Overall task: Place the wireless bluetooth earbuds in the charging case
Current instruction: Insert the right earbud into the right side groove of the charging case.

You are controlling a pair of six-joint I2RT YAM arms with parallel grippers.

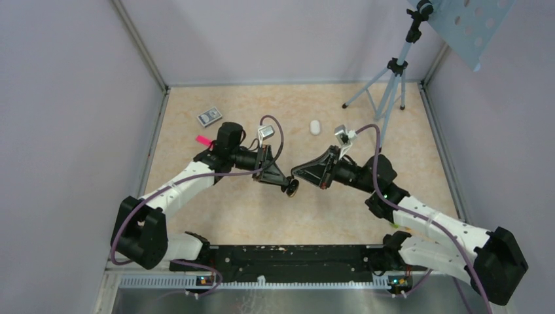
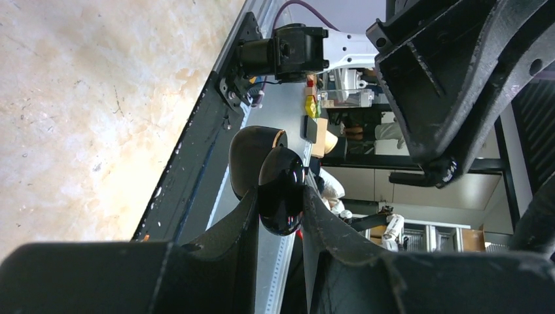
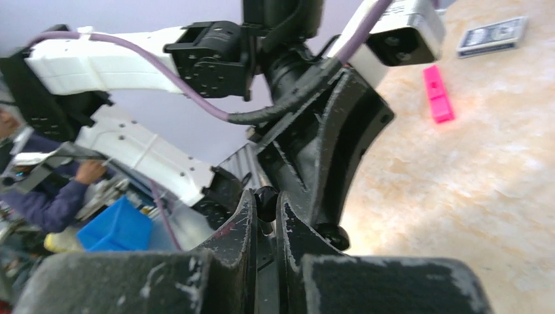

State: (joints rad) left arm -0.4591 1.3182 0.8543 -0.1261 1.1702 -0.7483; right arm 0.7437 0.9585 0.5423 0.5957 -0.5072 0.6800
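Above the middle of the table my left gripper [image 1: 288,186] is shut on a glossy black charging case [image 2: 281,190], whose opened lid [image 2: 252,154] stands behind it. The case also shows small in the top view [image 1: 292,189] and as a dark lump [image 3: 332,237] in the right wrist view. My right gripper [image 3: 265,201] is shut on a tiny black earbud [image 3: 266,195], pinched at the fingertips. In the top view the right gripper [image 1: 296,172] points left, its tips just above and beside the case. No other earbuds show.
A white oval thing [image 1: 315,127] lies on the table behind the grippers. A pink block [image 1: 204,140] and a small card box [image 1: 209,116] lie at the back left. A tripod [image 1: 389,85] stands at the back right. Grey walls enclose the table.
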